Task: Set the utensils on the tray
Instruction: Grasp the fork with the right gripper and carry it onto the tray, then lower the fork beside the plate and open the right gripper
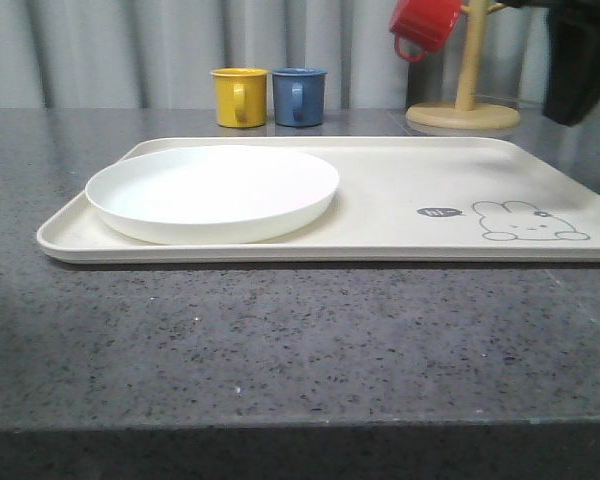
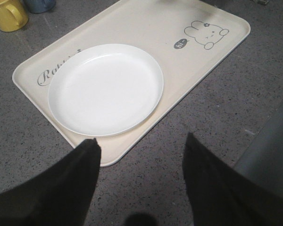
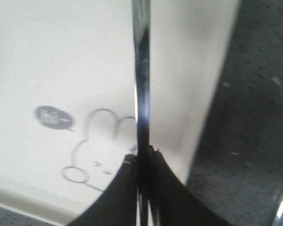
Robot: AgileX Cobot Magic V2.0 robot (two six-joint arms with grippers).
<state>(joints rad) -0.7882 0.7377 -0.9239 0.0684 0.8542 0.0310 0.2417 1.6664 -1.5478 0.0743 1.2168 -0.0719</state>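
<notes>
- Resting on tray (image 1: 400, 190), left end: white plate (image 1: 212, 190).
- Pinching thin silver utensil (image 3: 142, 84): right fingers (image 3: 120, 193), above rabbit print.
- Spread apart, holding nothing: left fingers (image 2: 80, 174).

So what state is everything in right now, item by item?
White plate: empty, resting on the tray's left part.
Tray: flat on the table, right part bare.
Left gripper: fingers open, holding nothing, over the table near the tray edge.
Right gripper: fingers shut on a thin silver utensil, above the rabbit print.
Yellow mug: upright.
Blue mug: upright.
Red mug: hanging on the wooden stand.
</notes>
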